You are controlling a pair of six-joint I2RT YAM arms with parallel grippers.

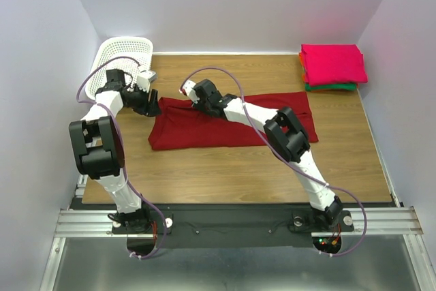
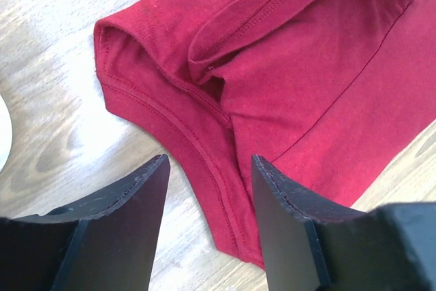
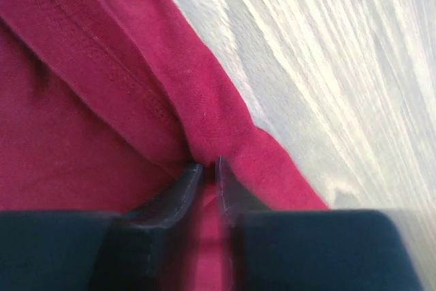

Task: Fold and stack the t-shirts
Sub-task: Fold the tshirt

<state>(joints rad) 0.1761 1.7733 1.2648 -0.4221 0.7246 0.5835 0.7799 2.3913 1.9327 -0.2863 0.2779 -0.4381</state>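
A large dark red t-shirt [image 1: 225,131] lies partly folded lengthwise across the middle of the wooden table [image 1: 238,168]. Its left end with a sleeve [image 2: 150,59] shows in the left wrist view. My left gripper [image 1: 151,103] hovers open at that end, and its fingers [image 2: 209,161] straddle the hemmed edge without gripping it. My right gripper [image 1: 191,100] is at the shirt's back left edge. Its jaws [image 3: 208,165] stand almost together with a raised fold of the red cloth [image 3: 88,134] pinched between them. Folded bright pink, orange and green t-shirts [image 1: 332,65] are stacked at the back right corner.
A white lattice basket [image 1: 122,51] stands at the back left corner, just behind my left arm. Walls close in the table on the left, back and right. Bare wood [image 1: 238,168] lies in front of the red shirt.
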